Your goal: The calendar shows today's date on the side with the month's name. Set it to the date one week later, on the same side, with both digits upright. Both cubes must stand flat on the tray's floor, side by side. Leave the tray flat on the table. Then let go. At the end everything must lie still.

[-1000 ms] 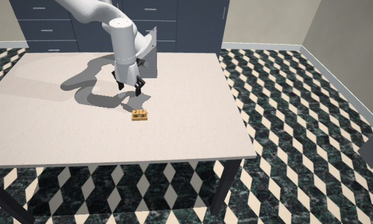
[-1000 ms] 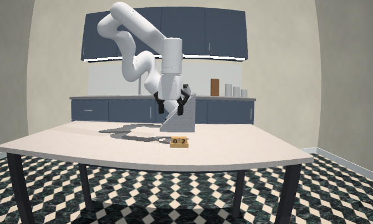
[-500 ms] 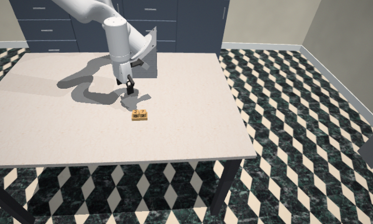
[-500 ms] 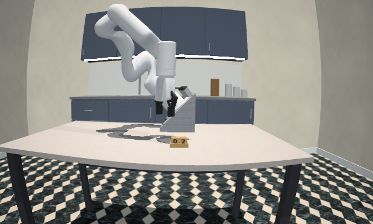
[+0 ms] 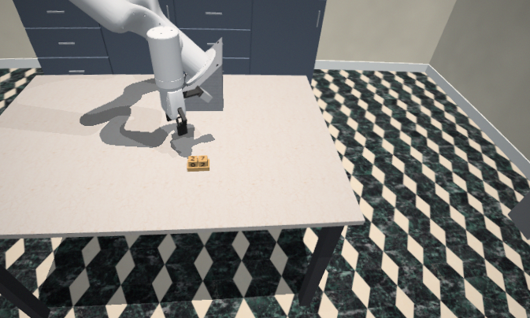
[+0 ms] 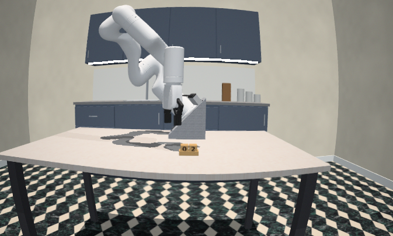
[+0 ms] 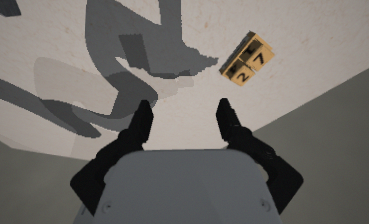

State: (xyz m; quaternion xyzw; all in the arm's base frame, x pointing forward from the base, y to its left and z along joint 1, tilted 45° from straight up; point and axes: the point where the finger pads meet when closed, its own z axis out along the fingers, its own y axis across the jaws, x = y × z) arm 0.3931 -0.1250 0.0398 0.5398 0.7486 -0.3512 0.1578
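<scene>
The wooden calendar stands near the middle of the table: a low tray (image 5: 198, 169) (image 6: 188, 153) with two cubes side by side in it. In the exterior view the left cube (image 6: 184, 148) shows 0 on its near side and the right cube (image 6: 192, 148) shows 2. The cubes' tops read 2 (image 5: 193, 158) (image 7: 243, 76) and 7 (image 5: 203, 157) (image 7: 259, 59). The month's name is too small to read. My gripper (image 5: 177, 125) (image 6: 173, 118) (image 7: 184, 107) is open and empty. It hangs well above the table, behind and to the left of the calendar, pointing down.
The grey wedge-shaped arm mount (image 5: 213, 79) (image 6: 191, 126) stands at the table's back, just behind the gripper. The table (image 5: 100, 190) (image 6: 103, 155) has its right edge well beyond the calendar. Dark cabinets stand behind.
</scene>
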